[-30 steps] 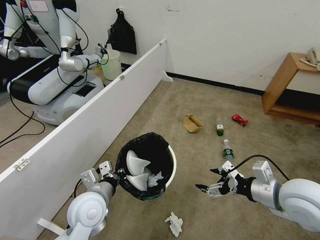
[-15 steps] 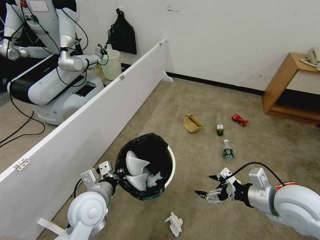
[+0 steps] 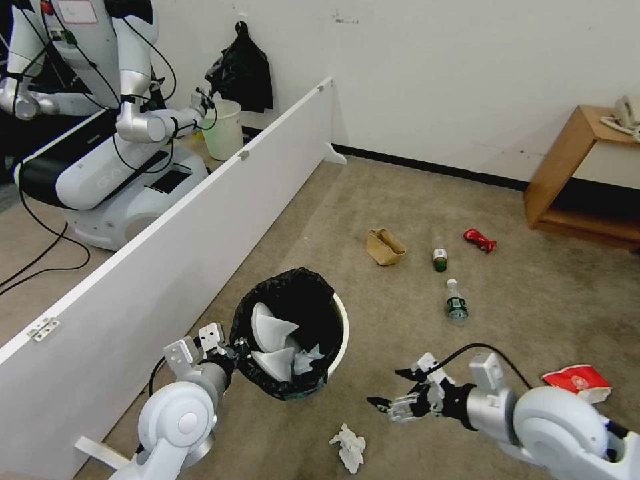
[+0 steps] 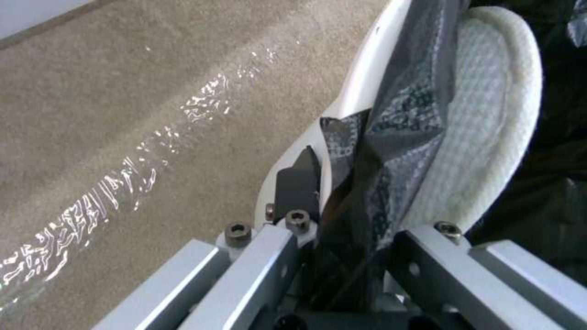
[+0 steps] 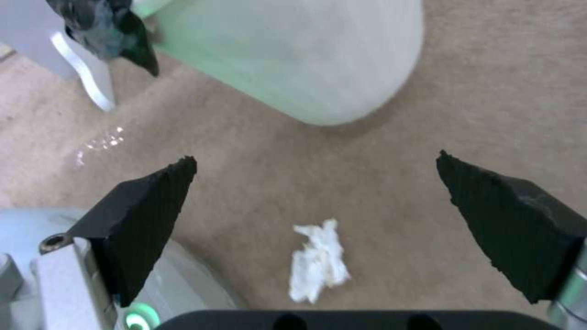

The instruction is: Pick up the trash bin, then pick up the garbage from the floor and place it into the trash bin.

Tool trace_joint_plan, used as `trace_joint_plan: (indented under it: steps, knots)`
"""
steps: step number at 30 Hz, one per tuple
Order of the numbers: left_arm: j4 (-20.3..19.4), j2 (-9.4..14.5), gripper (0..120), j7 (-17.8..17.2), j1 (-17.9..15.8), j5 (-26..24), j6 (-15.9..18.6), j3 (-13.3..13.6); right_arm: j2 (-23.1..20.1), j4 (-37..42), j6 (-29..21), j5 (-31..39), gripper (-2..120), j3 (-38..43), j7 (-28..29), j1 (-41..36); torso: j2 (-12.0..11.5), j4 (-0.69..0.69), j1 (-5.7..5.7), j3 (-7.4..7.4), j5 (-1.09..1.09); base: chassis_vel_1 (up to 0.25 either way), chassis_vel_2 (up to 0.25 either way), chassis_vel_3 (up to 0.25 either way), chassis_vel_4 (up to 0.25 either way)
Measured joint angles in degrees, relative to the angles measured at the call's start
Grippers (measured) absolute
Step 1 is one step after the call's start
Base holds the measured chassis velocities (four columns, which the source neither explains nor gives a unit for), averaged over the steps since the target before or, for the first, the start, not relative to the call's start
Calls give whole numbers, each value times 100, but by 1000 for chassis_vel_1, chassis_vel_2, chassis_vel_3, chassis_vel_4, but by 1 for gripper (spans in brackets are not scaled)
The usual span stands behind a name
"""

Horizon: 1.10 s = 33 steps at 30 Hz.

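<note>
Right gripper (image 3: 395,391) open wide, black fingers (image 5: 144,224) spread far apart, nothing held. Low over the carpet, pointing toward the robot's left. Tissue (image 3: 349,446) on the floor just below and a bit nearer the robot; seen between the two fingers in the right wrist view (image 5: 318,261), not touched. Bin (image 3: 340,320) just past the gripper, to its left.

Left gripper (image 3: 230,350) clamped on the bin's rim, pinching the black bag (image 4: 367,183) and the white edge together. Bin leaning toward that gripper. Two slippers (image 3: 273,330) and some crumpled white paper inside; one slipper (image 4: 483,137) right against the bag by the fingers.

Farther out on the carpet: a bottle (image 3: 456,301), then a second bottle (image 3: 439,257), a tan bag (image 3: 384,247) beside it, and a red wrapper (image 3: 480,239). Snack packet (image 3: 577,381) on the floor behind the right arm. White board (image 3: 167,247) along the robot's left side.
</note>
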Motion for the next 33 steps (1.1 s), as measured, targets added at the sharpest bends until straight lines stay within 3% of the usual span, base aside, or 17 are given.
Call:
trace_joint_plan:
  steps: [3,12,33]
  knots:
    - [20,9,2,8,-2,0,-11,-24,243,-118,-55,5,100,-427,69,348,0,2,0,0,1,0,0,0,0]
    - [72,10,2,32,-32,-1,-28,-51,308,-319,-82,-121,100,-558,62,192,0,-2,0,0,0,0,0,0,0]
    - [118,-12,2,68,-32,14,-42,-105,822,-844,-201,-212,100,-1376,48,703,0,0,0,0,0,0,0,0,0]
